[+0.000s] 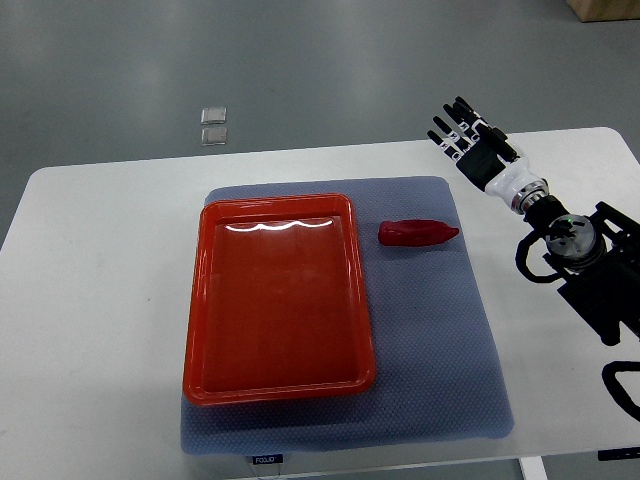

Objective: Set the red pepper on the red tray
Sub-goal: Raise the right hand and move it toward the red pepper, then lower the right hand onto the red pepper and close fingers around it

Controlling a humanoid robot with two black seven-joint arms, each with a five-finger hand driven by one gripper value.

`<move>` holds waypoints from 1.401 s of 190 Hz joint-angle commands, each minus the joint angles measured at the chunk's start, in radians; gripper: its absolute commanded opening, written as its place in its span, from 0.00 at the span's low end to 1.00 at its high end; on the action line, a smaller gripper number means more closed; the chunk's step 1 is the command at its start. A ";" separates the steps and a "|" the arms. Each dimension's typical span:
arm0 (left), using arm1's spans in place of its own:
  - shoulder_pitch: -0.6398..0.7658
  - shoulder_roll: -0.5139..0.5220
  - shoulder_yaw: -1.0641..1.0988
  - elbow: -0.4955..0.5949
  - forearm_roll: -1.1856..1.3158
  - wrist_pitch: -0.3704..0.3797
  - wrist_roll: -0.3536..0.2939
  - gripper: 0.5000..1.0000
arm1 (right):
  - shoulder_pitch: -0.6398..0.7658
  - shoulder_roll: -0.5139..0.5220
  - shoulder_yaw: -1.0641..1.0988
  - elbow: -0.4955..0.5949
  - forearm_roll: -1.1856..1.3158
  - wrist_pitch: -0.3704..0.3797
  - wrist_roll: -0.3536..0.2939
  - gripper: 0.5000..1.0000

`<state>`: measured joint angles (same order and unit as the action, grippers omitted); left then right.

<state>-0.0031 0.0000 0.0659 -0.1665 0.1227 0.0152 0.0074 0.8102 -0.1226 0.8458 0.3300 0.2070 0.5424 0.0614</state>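
Note:
A red pepper (417, 233) lies on its side on the blue-grey mat (440, 330), just right of the red tray (277, 299), pointed tip to the right. The tray holds nothing. My right hand (463, 132) hovers at the far edge of the table, up and to the right of the pepper, well apart from it. Its fingers are spread and hold nothing. The right arm (570, 240) runs in from the right edge. No left arm shows.
The mat lies on a white table (90, 300). Two small clear squares (213, 125) lie on the grey floor beyond the table. A cardboard box corner (605, 8) shows at the top right.

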 commanded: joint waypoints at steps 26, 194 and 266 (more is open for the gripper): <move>0.000 0.000 0.000 -0.005 0.000 0.000 0.000 1.00 | 0.001 0.000 -0.001 0.001 -0.001 -0.001 0.000 0.87; 0.000 0.000 0.000 -0.004 0.000 0.000 0.000 1.00 | 0.038 -0.244 -0.169 0.506 -1.333 -0.067 0.002 0.86; 0.000 0.000 0.000 -0.002 0.000 0.000 0.002 1.00 | 0.011 -0.243 -0.340 0.521 -1.492 -0.288 0.032 0.85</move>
<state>-0.0032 0.0000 0.0660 -0.1687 0.1227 0.0154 0.0077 0.8287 -0.3656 0.5286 0.8513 -1.2737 0.2899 0.0913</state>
